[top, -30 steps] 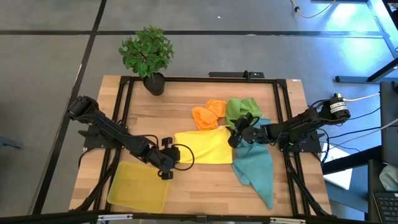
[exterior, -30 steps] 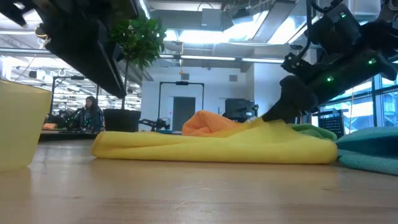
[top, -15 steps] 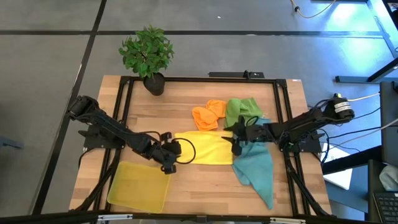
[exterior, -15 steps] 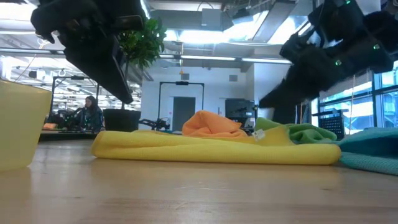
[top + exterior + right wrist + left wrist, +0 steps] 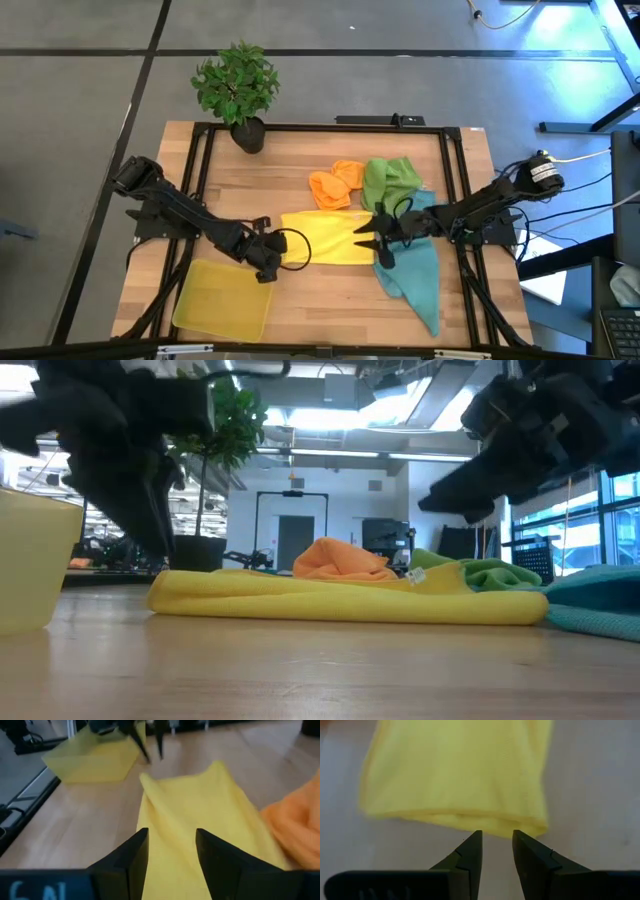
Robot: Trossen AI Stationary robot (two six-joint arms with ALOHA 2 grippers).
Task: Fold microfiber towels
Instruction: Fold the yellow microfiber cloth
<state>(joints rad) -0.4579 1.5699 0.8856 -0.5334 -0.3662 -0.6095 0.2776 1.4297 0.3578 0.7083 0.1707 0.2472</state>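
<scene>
- Two arms flank the yellow towel (image 5: 325,238), which lies folded in a flat strip at the middle of the counter (image 5: 330,300).
- Teal towel (image 5: 412,278) lies to the right of the yellow one; green towel (image 5: 388,177) and orange towel (image 5: 335,184) sit bunched just behind it.
- Yellow tray (image 5: 222,300) rests at the front left, empty.
- Left end effector (image 5: 267,248), fingers apart and holding nothing, hovers at the strip's left end.
- Right end effector (image 5: 372,237), fingers apart and empty, hovers at the right end.
- Step in hand, as judged: approach for the next fold; each side likely must pinch an end.
- Low view (image 5: 350,600) alone shows the strip's layered thickness; left wrist view (image 5: 457,775) alone shows its doubled edge.
</scene>
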